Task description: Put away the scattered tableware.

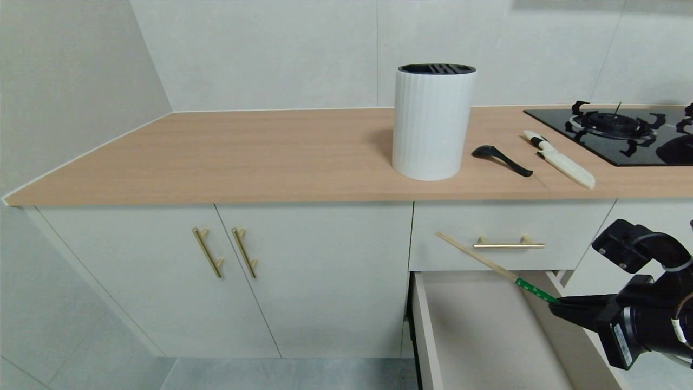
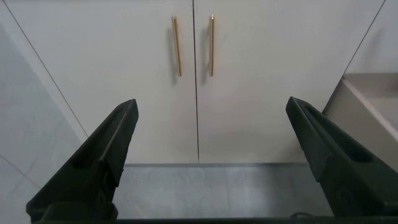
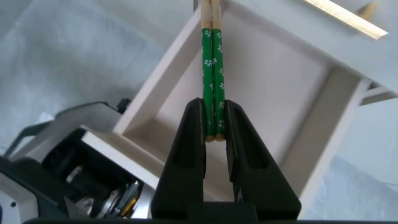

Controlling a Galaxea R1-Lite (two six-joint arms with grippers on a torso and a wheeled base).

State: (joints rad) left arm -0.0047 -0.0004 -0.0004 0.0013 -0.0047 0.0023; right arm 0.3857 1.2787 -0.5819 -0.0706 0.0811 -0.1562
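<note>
Black gas hob (image 1: pixel 617 132), cabinet doors (image 1: pixel 319 281), wooden countertop (image 1: pixel 243 157)

"What hems in your right side?"

"The shut drawer front (image 1: pixel 563 230) with its brass handle (image 1: pixel 509 246) stands just above the open drawer (image 1: pixel 425 330). The chopsticks (image 1: pixel 495 266) in my right gripper (image 1: pixel 560 310) slant across its face."

"And the counter?"

"The knife block (image 1: pixel 433 122) stands near the black spoon (image 1: pixel 501 158) and the knife (image 1: pixel 560 161). The worktop (image 1: pixel 243 157) runs wide to its left."

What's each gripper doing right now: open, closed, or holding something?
Left gripper: open, holding nothing.
Right gripper: shut on the chopsticks, over the open drawer.
</note>
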